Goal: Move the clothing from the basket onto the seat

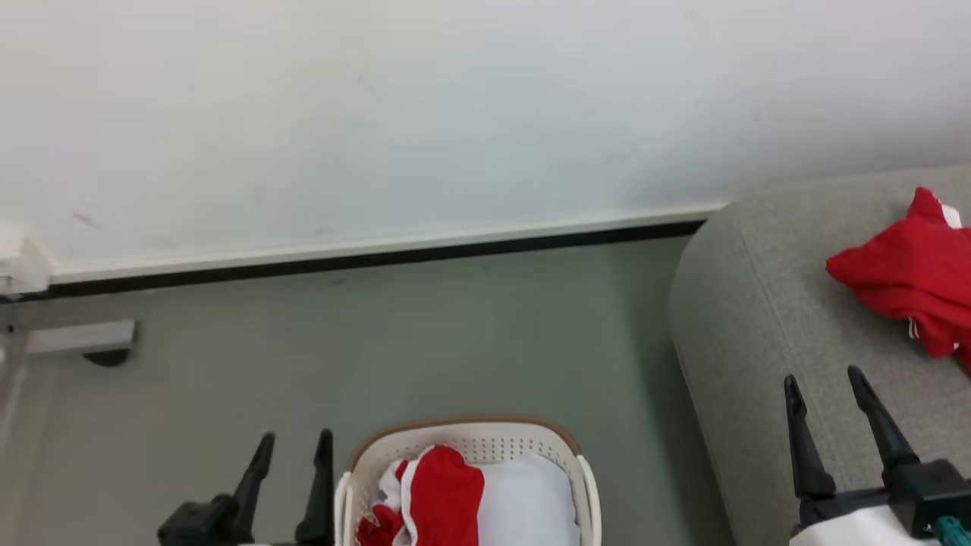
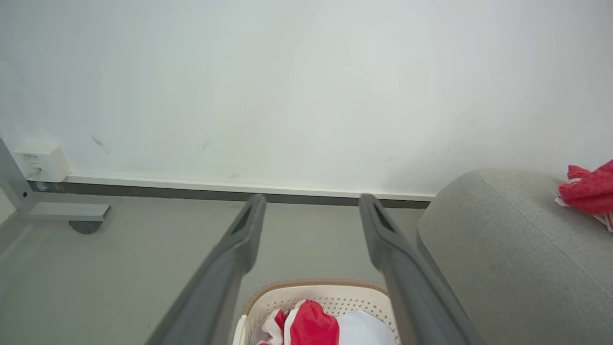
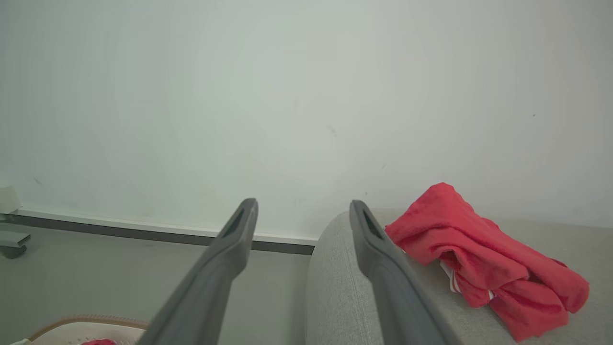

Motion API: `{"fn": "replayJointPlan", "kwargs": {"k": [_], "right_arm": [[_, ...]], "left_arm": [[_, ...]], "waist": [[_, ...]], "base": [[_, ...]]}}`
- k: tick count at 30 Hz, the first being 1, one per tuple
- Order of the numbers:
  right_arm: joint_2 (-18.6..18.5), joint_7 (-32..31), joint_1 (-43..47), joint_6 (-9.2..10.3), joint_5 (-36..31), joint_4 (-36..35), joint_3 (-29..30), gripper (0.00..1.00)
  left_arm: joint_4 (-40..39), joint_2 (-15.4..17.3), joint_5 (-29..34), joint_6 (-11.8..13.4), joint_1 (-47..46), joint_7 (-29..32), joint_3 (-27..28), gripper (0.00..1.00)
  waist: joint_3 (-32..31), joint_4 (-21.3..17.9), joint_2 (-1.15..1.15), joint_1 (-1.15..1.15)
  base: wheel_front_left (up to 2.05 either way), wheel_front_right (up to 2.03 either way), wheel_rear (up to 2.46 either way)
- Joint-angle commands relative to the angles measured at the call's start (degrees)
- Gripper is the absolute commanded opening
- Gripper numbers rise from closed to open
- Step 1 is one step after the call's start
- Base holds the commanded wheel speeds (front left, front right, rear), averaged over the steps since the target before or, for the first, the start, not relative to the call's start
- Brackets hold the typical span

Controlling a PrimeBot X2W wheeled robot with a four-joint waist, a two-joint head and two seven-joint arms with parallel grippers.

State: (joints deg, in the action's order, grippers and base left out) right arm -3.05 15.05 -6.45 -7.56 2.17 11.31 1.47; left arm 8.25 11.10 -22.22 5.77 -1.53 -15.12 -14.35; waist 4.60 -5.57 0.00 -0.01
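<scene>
The left gripper (image 1: 295, 434) has two long black fingers (image 1: 318, 485) that taper to narrow pointed tips, rising from a chunky black mount (image 1: 199, 523) with angular edges. The right gripper (image 1: 822, 374) is the same make: slim black fingers, each widening into a stepped foot where it joins a squared black housing (image 1: 931, 485). Nearer than that housing sits a smooth white forearm shell (image 1: 853, 533), and a small teal fitting (image 1: 950, 531) shows at its right edge. Seen close in the wrist views, the fingers look matte dark grey, with a long shallow recess set into the inner face near each tip.
</scene>
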Motion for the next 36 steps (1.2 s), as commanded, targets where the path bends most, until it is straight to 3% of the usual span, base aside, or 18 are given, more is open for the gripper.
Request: {"fn": "replayJointPlan", "kwargs": {"k": [1, 6, 16, 31, 36], "right_arm": [[0.09, 0.19, 2.06, 0.14, 0.37, -0.03, 0.15, 1.0], [0.08, 0.19, 4.6, 0.14, 2.57, 0.57, -0.73, 1.0], [0.11, 0.19, 5.47, 0.14, 3.83, 1.86, -2.36, 1.0], [0.12, 0.19, 4.26, 0.14, 4.01, 1.8, -3.58, 1.0], [0.13, 0.19, 3.24, 0.14, 4.48, 1.55, -3.88, 1.0]], "left_arm": [[-0.94, -1.21, 2.18, -1.19, 2.22, -0.03, 2.3, 1.0], [-2.78, -4.58, 6.53, -4.88, 4.91, -0.04, 7.72, 1.0], [-2.86, -7.57, 10.27, -8.95, 6.74, -0.05, 13.11, 1.0], [-3.07, -8.14, 10.27, -9.94, 6.66, -0.05, 13.88, 1.0], [0.85, -8.14, 11.54, -10.42, 4.91, -0.05, 12.48, 1.0]], "waist": [[-2.78, 1.79, 0.0, 0.01], [-4.04, 2.47, 0.0, 0.01], [-5.08, 1.84, 0.0, 0.01], [-4.09, 0.15, 0.0, 0.01], [-2.76, -1.23, 0.0, 0.01]], "base": [[0.0, 0.0, 0.0], [0.0, 0.0, 0.0], [0.0, 0.0, 0.0], [0.0, 0.0, 0.0], [0.0, 0.0, 0.0]]}}
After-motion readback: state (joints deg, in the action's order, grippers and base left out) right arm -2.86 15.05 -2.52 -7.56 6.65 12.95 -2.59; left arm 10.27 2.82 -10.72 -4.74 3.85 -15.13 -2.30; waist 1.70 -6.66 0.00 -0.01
